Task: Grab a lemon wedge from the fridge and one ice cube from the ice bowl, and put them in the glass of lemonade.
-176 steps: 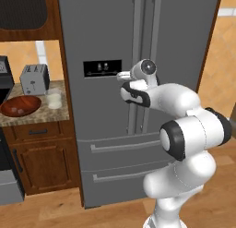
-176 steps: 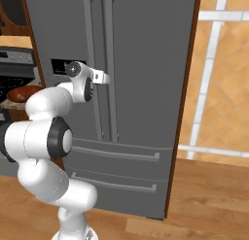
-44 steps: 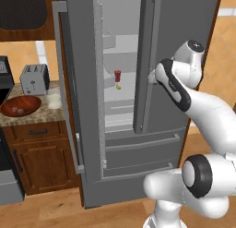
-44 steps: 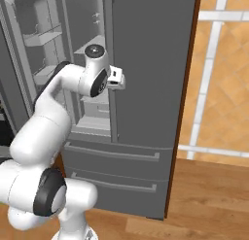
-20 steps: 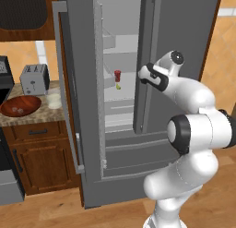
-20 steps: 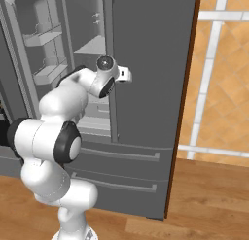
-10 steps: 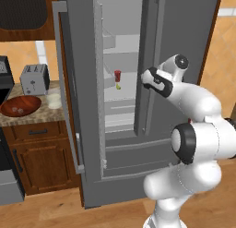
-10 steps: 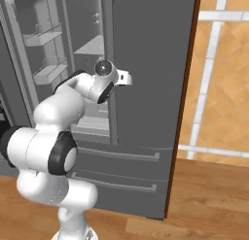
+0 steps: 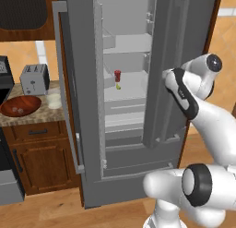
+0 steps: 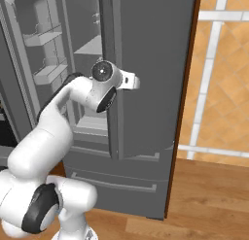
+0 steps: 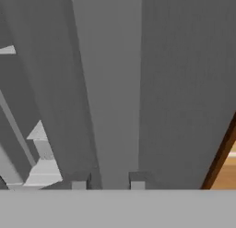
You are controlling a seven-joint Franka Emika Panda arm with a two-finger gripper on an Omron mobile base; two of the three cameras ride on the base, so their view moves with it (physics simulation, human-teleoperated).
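The fridge (image 9: 78, 61) stands with its left door swung wide and its right door (image 10: 146, 64) ajar. On a middle shelf lies the tiny yellow-green lemon wedge (image 9: 118, 87), just below a small red cup (image 9: 117, 75). My gripper (image 9: 166, 78) is at the right door's outer face. In the hand view my gripper (image 11: 108, 183) is shut on that door's long vertical handle (image 11: 108, 84), one tip on each side of it. The ice bowl (image 9: 20, 106) sits on the counter at the left with pale ice cubes (image 9: 16, 110) in it. The glass of lemonade (image 9: 54, 101) stands beside it.
A toaster (image 9: 34, 79) stands at the back of the stone counter (image 9: 41, 115), above wooden cabinets (image 9: 39, 158). The open left door's bins (image 10: 46, 71) jut out on the left. A black stove edge (image 9: 4, 144) is at the far left. Wood floor lies ahead.
My jaws have closed around the right door's handle. The hand has shifted a little along the door. The right door has swung a little further open. The left door and the things on the shelf and counter have not moved.
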